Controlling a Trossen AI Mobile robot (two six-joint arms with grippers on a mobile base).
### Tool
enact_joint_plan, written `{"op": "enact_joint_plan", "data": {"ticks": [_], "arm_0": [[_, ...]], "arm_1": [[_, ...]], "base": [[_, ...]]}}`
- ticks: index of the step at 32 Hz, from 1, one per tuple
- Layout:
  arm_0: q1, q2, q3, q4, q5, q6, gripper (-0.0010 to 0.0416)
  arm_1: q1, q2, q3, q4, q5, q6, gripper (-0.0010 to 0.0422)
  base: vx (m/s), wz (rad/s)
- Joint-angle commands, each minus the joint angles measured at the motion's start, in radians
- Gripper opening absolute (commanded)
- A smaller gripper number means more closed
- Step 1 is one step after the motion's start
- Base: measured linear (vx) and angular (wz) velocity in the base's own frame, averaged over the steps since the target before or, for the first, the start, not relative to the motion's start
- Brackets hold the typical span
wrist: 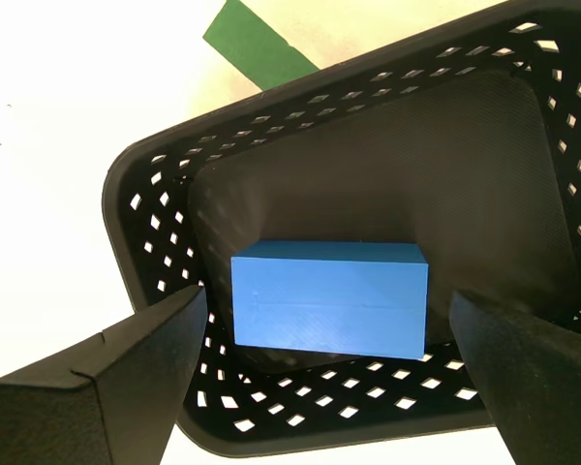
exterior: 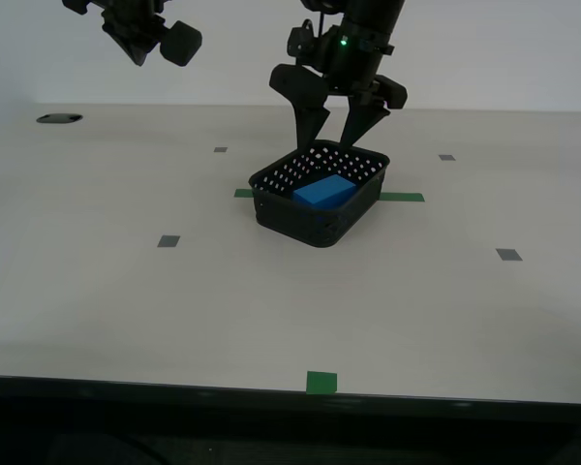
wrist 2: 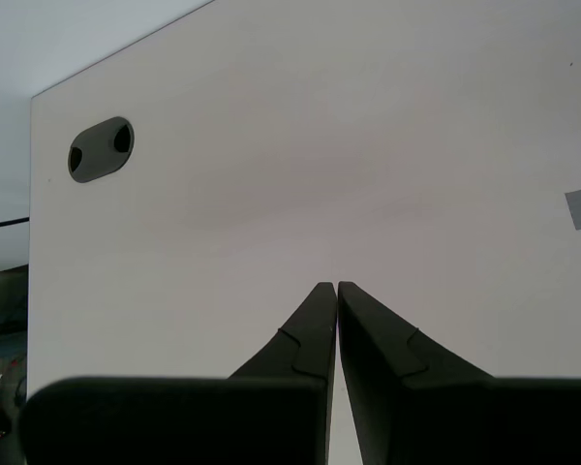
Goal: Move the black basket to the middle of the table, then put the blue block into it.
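Note:
The black basket (exterior: 319,192) stands near the middle of the off-white table (exterior: 126,310), over the green tape strip (exterior: 401,197). The blue block (exterior: 324,191) lies inside it, also clear in the first wrist view (wrist: 329,297) on the basket's floor (wrist: 387,165). My first gripper (exterior: 334,136) hangs open just above the basket's far rim, its fingers (wrist: 136,368) apart and empty either side of the block. My second gripper (wrist 2: 336,288) is shut and empty, raised high at the exterior view's upper left (exterior: 140,48).
A green tape square (exterior: 321,382) marks the table's front edge. Small grey squares (exterior: 168,240) (exterior: 508,255) lie to either side. A dark cable hole (exterior: 58,118) is at the far left, also in the second wrist view (wrist 2: 101,149).

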Motion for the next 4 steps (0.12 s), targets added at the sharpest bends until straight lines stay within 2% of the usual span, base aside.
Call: {"op": "enact_joint_plan", "data": {"ticks": [1,4], "arm_0": [[0.001,0.000,0.000,0.003,0.000,-0.001,0.0351],[0.001,0.000,0.000,0.006,0.000,-0.001,0.0350]], "arm_1": [[0.000,-0.001,0.000,0.001,0.000,0.001,0.0000],[0.000,-0.001,0.000,0.001,0.000,0.001,0.0000]], "base": [[0.000,0.000],[0.000,0.000]]}}
